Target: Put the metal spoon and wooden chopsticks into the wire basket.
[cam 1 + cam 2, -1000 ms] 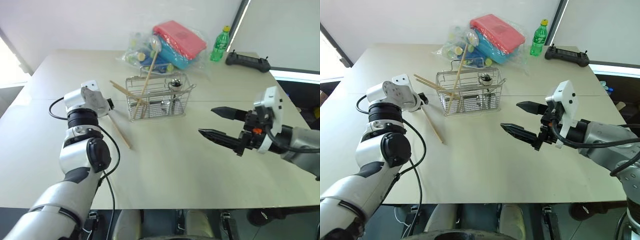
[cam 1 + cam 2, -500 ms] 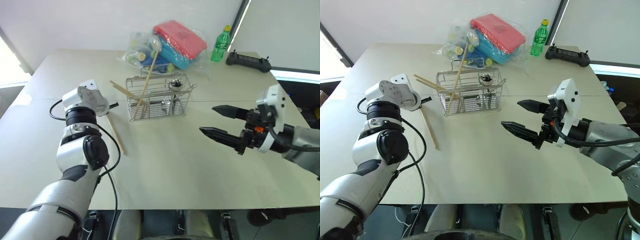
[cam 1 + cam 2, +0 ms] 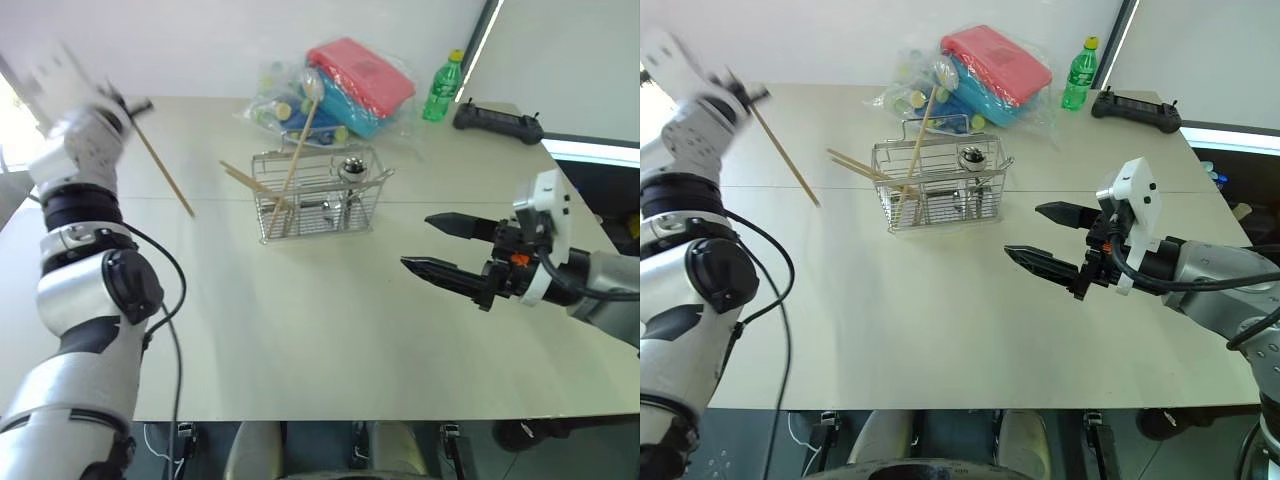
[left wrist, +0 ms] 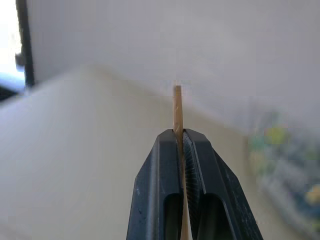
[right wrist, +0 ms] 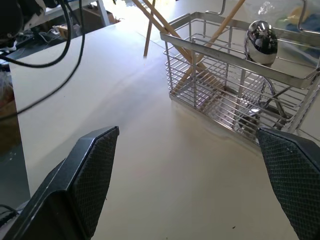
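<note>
left end effector (image 4: pixel 180 137) is clamped tight on one of the wooden chopsticks (image 3: pixel 163 172), lifted above the far left part of the tabletop (image 3: pixel 330 330). the stick hangs slanted from the fingers, its lower tip pointing down toward the basket side, off the surface. in the left wrist view the fingers (image 4: pixel 159 170) press flat against the stick, and its pale end pokes out past the tips.

right end effector (image 3: pixel 442 245) hovers over the right part of the tabletop, jaws spread wide, holding nothing, pointing left toward the wire basket (image 3: pixel 317 192). its mesh-textured fingers (image 5: pixel 90 172) frame the basket in the right wrist view.

wire basket stands upright near the tabletop centre, toward the far side. several more wooden chopsticks (image 3: pixel 293 165) are already in it, leaning out over its left rim; one long one rises steeply toward the back, two others slant out low to the left. metal spoon (image 5: pixel 262 44) is also in the basket, at its right end, round shiny bowl up above the rim and handle running down inside.

behind the basket lies a clear plastic bag (image 3: pixel 335 92) with coloured items and a red and blue box. a green bottle (image 3: pixel 440 88) stands at the far right and a black controller (image 3: pixel 495 123) lies just beside it, well apart from the basket.
</note>
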